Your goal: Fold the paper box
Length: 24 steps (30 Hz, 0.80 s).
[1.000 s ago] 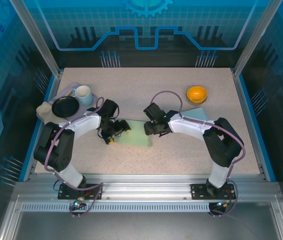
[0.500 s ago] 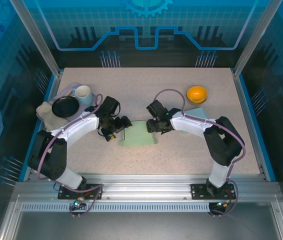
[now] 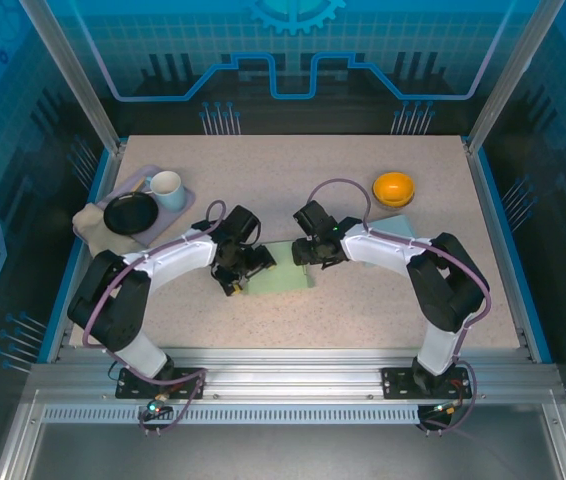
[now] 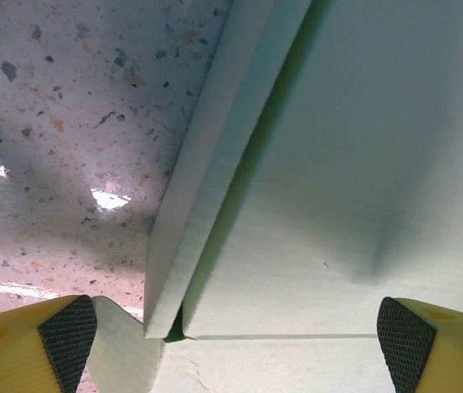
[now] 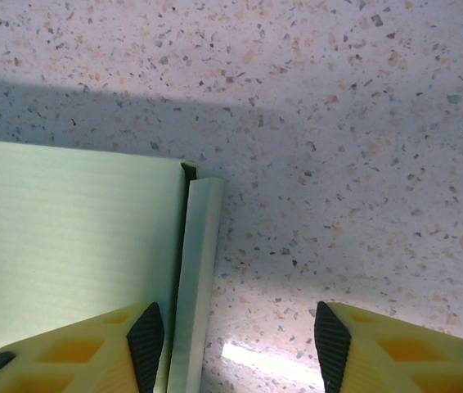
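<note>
Starting at the near edge, your two arms rise from their bases and bend inward, elbows out, so both wrists meet at mid-table. Your left gripper (image 3: 248, 268) sits low over the left edge of the paper box (image 3: 281, 275). Its jaws are spread wide and hold nothing. In the left wrist view the gripper (image 4: 231, 336) straddles the pale green sheet (image 4: 321, 164), one pad on each side, with a raised side flap running away on the left.

Your right gripper (image 3: 303, 250) reaches in from the other side at the box's far right corner. In the right wrist view the gripper (image 5: 235, 336) is partly open, not clamped. One finger is over the green panel (image 5: 68, 229) and the other over the bare table (image 5: 338, 123), with the upturned flap between them.

The box lies mostly flat at the table's centre, between the two grippers.

Against a second ago, your left gripper has slid right. The box has shifted a little to the right. Your right gripper has barely moved in the last half second.

Farther back, an orange bowl (image 3: 394, 187) sits at the right, and a tray (image 3: 188, 200) with a mug (image 3: 166, 186) and a black plate (image 3: 130, 213) at the left.
</note>
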Each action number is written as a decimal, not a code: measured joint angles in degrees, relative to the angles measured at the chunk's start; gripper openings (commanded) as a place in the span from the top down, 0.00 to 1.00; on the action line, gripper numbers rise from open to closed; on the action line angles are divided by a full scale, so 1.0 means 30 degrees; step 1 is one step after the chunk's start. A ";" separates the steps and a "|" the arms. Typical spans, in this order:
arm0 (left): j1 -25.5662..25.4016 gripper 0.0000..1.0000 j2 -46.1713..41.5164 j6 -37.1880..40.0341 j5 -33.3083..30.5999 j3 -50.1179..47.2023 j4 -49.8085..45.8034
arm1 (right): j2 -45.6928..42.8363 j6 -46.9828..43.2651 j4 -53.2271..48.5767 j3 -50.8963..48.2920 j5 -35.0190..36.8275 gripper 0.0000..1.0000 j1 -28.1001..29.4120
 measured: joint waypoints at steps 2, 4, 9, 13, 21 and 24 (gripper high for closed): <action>-0.0138 0.08 0.0000 -0.0153 -0.0007 -0.0036 0.0007 | 0.0000 0.0073 0.0175 -0.0066 -0.0117 0.46 0.0000; -0.0313 0.08 0.0000 -0.0408 -0.0007 -0.0036 0.0095 | 0.0000 0.0131 0.0277 -0.0102 -0.0138 0.47 0.0000; -0.0750 0.08 0.0036 -0.1086 0.0000 -0.0029 0.0240 | 0.0000 0.0357 0.0590 -0.0233 -0.0328 0.48 -0.0007; -0.0962 0.08 0.0146 -0.1574 0.0015 -0.0029 0.0379 | 0.0000 0.0590 0.1027 -0.0423 -0.0576 0.49 -0.0029; -0.0976 0.12 0.0160 -0.2106 0.0000 0.0007 0.0481 | 0.0000 0.0903 0.1610 -0.0678 -0.0758 0.49 -0.0029; -0.0976 0.12 0.0240 -0.2076 -0.0051 0.0168 0.0342 | 0.0000 0.0911 0.1632 -0.0692 -0.0758 0.49 -0.0029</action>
